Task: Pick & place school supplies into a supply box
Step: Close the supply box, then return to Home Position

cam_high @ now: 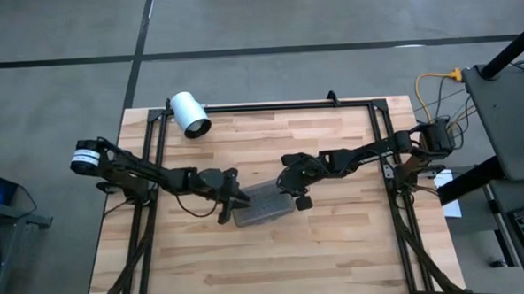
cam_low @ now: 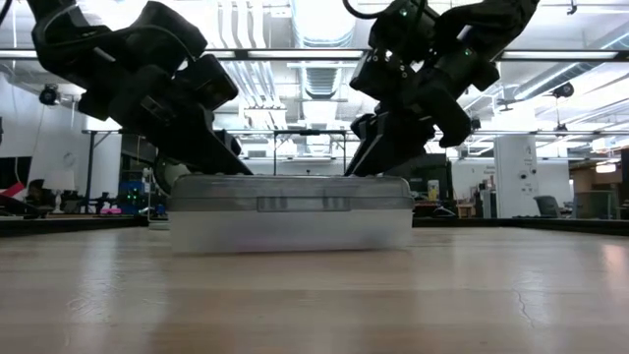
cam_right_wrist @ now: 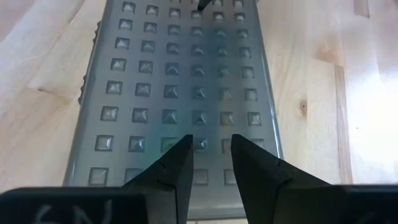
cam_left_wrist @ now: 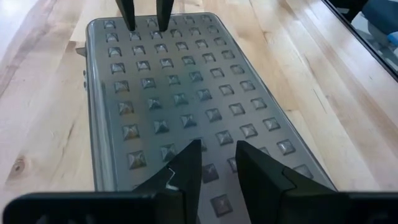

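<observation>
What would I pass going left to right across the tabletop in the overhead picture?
White cylinder at the back edge → left gripper, fingers slightly apart over one end of the supply box → supply box, lid shut → right gripper, fingers slightly apart over the box's other end.

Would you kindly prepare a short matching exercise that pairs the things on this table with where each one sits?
Things:
1. supply box
2. white cylinder
3. left gripper
4. right gripper

Places:
A. at the table's far edge, lying on its side
B. at the box's end on the left-arm side, over the lid
C. at the table's middle, lid shut, between both grippers
D. at the box's end on the right-arm side, over the lid

Pairs: 1-C, 2-A, 3-B, 4-D
</observation>
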Controlling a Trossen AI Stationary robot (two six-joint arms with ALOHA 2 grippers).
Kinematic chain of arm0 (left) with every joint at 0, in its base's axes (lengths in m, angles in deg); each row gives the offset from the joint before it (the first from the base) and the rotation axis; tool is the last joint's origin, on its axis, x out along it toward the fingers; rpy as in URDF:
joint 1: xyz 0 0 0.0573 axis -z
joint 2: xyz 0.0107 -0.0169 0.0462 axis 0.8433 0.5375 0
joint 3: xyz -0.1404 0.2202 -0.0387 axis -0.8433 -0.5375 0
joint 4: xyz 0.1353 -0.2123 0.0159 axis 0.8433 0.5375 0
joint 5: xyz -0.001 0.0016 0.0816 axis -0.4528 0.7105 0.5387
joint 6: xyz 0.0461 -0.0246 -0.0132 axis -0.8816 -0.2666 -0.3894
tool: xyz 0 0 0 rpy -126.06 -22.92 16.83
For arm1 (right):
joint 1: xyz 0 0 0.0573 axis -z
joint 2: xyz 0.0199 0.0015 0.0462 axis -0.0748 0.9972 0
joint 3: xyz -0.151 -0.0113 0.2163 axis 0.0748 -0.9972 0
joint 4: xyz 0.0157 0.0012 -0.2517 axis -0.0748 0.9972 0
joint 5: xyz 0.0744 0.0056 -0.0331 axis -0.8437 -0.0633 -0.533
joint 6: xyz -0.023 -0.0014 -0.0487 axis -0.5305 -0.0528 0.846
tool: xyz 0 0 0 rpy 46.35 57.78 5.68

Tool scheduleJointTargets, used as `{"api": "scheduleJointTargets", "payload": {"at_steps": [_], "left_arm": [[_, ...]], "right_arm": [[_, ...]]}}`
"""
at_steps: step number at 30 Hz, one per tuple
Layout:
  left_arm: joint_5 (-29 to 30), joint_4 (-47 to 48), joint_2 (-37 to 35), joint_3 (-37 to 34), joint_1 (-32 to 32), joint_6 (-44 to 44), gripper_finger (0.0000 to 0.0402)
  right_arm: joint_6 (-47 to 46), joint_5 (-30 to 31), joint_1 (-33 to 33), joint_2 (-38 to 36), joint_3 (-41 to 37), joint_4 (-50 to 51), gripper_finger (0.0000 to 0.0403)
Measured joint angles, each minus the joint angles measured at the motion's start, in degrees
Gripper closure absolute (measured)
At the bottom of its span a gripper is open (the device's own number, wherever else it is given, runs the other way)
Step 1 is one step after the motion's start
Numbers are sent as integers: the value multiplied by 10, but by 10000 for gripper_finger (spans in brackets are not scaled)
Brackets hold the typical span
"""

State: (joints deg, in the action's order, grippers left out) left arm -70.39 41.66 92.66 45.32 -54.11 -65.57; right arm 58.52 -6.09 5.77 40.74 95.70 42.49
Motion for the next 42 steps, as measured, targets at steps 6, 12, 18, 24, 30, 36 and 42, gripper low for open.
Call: {"api": "scheduleJointTargets", "payload": {"at_steps": [6, 12, 18, 24, 30, 36, 42], "left_arm": [[1, 1, 0, -1, 0, -2, 315], [6, 0, 0, -6, 0, -2, 315], [6, 6, 1, -10, 0, -2, 315], [5, 8, 1, -11, 0, -2, 315], [5, 9, -3, -8, 0, -3, 315], [9, 14, -39, -9, 0, -32, 315], [9, 15, -80, -9, 0, -32, 315]], "right_arm": [[0, -1, 3, 0, -6, 0, 302], [3, -1, 3, 8, -6, -5, 308], [8, -3, 5, 45, 5, -13, 310], [3, -5, 11, 59, 24, 7, 310], [1, -5, 12, 50, 29, 13, 314], [2, 0, 12, 25, 36, 22, 310], [10, 0, 13, 2, 41, 15, 303]]}}
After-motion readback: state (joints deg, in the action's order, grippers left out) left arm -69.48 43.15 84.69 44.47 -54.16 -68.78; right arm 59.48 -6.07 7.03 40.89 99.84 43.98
